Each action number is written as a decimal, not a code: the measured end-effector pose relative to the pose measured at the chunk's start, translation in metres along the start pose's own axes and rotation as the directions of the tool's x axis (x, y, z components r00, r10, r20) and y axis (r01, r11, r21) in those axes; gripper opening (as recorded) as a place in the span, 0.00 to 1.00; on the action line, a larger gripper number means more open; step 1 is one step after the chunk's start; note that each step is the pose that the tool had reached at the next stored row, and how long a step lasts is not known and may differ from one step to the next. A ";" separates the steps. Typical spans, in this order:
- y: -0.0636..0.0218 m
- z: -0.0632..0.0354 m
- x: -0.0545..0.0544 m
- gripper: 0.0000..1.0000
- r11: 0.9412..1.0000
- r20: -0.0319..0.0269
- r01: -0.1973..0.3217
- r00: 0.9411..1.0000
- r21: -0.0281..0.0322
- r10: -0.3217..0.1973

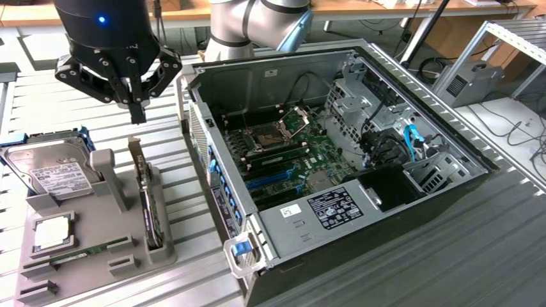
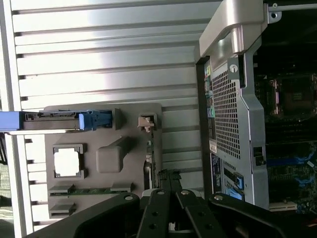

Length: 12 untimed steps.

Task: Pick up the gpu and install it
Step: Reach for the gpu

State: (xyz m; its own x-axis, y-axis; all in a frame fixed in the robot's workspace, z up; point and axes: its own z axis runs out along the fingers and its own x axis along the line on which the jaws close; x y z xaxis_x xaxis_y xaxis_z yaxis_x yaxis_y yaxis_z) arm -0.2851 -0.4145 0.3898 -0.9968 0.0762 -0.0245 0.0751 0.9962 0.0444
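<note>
One gpu (image 1: 150, 204) stands on edge in the tray (image 1: 102, 219), lower left of the exterior view. My gripper (image 1: 137, 116) hangs above it, jaws shut, empty. Light, stiff, fragile, I judge; the bare top edge looks the place to grip.

A grey tray (image 1: 163, 254) lay below the gripper (image 1: 137, 117), holding a hard drive (image 1: 51, 174), processor (image 1: 53, 234) and memory stick (image 1: 83, 254); an open computer case (image 1: 295, 224) stood beside

Place: robotics lab | cues: robot arm (image 1: 247, 25), slatted metal bench (image 1: 477, 256), open computer case (image 1: 290, 220), wooden desks (image 1: 25, 14) behind
</note>
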 end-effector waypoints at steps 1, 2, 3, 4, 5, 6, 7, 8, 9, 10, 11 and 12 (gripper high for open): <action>-0.0002 0.0000 0.001 0.11 1.000 0.000 0.000 1.000 0.000 0.000; -0.0004 0.0000 0.001 0.11 1.000 0.000 0.000 1.000 0.000 0.000; -0.0006 0.0001 0.002 0.11 1.000 0.000 0.000 1.000 0.000 0.000; -0.0008 0.0002 0.002 0.11 1.000 0.000 0.000 1.000 0.000 0.000; -0.0010 0.0002 0.003 0.11 1.000 0.000 0.000 1.000 0.000 0.000; -0.0012 0.0002 0.003 0.11 1.000 0.000 0.000 1.000 0.000 0.000; -0.0014 0.0003 0.004 0.11 1.000 0.000 0.000 1.000 0.000 0.000; -0.0016 0.0003 0.004 0.11 1.000 0.000 0.000 1.000 0.000 0.000; -0.0019 0.0003 0.005 0.11 1.000 0.000 0.000 1.000 0.000 0.000; -0.0021 0.0003 0.006 0.11 1.000 0.000 0.000 1.000 0.000 0.000; -0.0024 0.0004 0.006 0.11 1.000 0.000 0.000 1.000 0.000 0.000; -0.0031 0.0005 0.008 0.11 1.000 0.000 0.000 1.000 0.000 0.000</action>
State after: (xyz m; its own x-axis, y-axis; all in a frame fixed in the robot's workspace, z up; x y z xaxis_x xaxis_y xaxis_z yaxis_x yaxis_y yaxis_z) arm -0.2936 -0.4169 0.3890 -0.9968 0.0762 -0.0244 0.0751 0.9962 0.0443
